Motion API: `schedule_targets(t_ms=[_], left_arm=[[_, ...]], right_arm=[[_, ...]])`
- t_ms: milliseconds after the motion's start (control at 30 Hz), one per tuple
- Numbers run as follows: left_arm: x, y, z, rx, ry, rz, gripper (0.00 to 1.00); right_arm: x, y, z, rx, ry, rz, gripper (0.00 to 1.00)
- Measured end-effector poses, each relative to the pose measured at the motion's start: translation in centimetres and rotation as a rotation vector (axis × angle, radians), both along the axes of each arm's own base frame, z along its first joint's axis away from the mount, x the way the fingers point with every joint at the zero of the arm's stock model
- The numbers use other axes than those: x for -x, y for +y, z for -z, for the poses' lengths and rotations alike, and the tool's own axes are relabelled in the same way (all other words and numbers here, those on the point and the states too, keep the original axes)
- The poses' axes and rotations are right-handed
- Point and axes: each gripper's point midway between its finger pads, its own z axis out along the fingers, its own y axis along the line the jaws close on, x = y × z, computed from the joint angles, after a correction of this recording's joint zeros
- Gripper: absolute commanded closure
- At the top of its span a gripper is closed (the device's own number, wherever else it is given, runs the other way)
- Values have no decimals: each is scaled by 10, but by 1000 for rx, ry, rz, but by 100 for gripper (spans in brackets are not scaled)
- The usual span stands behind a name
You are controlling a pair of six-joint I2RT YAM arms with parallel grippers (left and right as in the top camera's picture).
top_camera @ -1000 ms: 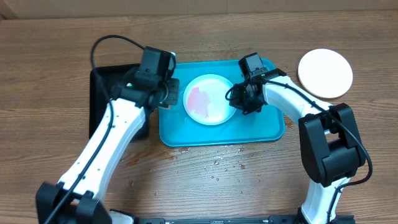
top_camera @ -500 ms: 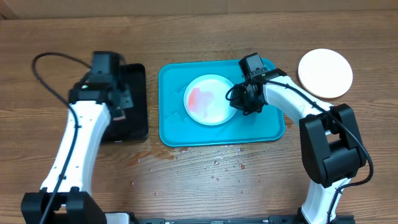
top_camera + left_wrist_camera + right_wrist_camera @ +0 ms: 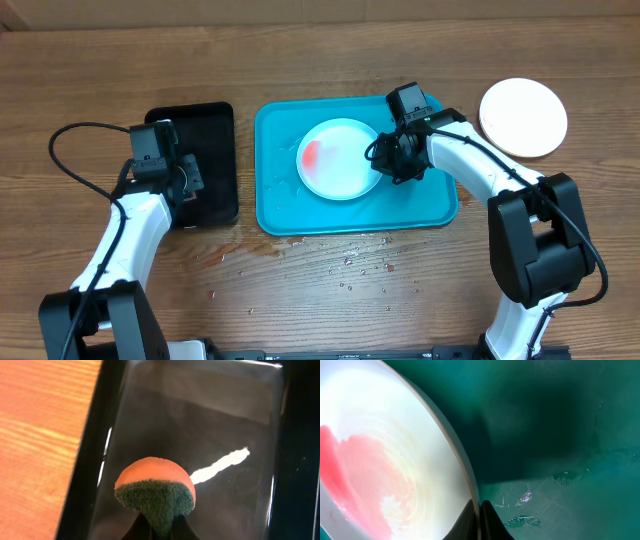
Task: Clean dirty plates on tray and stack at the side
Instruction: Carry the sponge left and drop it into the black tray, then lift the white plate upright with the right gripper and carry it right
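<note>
Turquoise tray (image 3: 430, 205) held one smeared plate (image 3: 340, 165), with a red streak on the plate's left half and droplets (image 3: 525, 497) on the tray floor just beside it. My right gripper (image 3: 480, 521) was pinched almost closed on that plate's right rim. A white plate (image 3: 523, 117) lay on the table (image 3: 100, 60) right of the tray. Left of the tray, over the black tray (image 3: 218, 125), my left gripper (image 3: 159, 527) was clamped on an orange sponge (image 3: 155, 482), its green scrub face toward the wrist camera.

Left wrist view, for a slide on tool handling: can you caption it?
The left arm's fingers pinch an orange-and-green sponge over the black tray, wooden table at left.
</note>
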Motion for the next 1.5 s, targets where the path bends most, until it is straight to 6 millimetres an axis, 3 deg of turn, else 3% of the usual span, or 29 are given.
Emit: schedule_targets(t_ms=[33, 100, 267, 367, 533, 600, 800, 933, 1300, 1500], left_arm=[[-2, -1, 2, 1, -2, 12, 92], [-4, -3, 8, 2, 9, 38, 76], [-2, -8, 25, 18, 55, 68, 12], [1, -11, 27, 33, 70, 82, 0], [9, -17, 19, 69, 136, 91, 1], [4, -17, 3, 72, 129, 94, 1], [-4, -18, -74, 67, 44, 103, 0], [9, -28, -114, 99, -11, 125, 0], [45, -59, -198, 192, -257, 208, 0], [64, -67, -219, 201, -311, 241, 0]], right_arm=[[1, 0, 0, 0, 2, 0, 96], [1, 0, 0, 2, 5, 0, 96], [3, -1, 1, 4, 13, 1, 96], [4, -2, 1, 5, 17, 1, 96], [6, -4, 1, 9, 28, 4, 96], [6, -4, 1, 9, 27, 5, 96], [11, -14, -12, 58, 32, 14, 96], [2, -26, -37, 128, -10, 30, 96], [-20, -63, -101, 338, -134, 93, 96], [-28, -85, -138, 486, -228, 134, 96]])
